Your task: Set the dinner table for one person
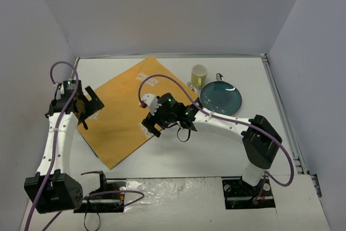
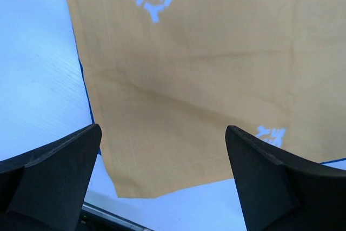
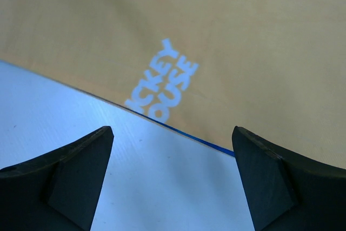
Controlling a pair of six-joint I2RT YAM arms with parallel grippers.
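The white dinner table [image 1: 216, 150] holds an orange placemat [image 1: 127, 117] with white lettering, lying skewed like a diamond. My left gripper [image 1: 86, 106] is open and empty over the mat's left corner; in the left wrist view that corner of the placemat [image 2: 178, 79] lies between the open fingers of my left gripper [image 2: 162, 182]. My right gripper [image 1: 154, 125] is open and empty above the mat's right edge. In the right wrist view my right gripper [image 3: 173, 182] is over bare table [image 3: 135, 182], with the placemat's edge [image 3: 243, 52] just ahead.
A teal plate [image 1: 220, 98] lies at the back right of the table. A yellowish cup [image 1: 199, 75] stands behind it, with a fork [image 1: 191, 86] beside the cup and a spoon [image 1: 220, 76] behind the plate. Grey walls enclose three sides of the table.
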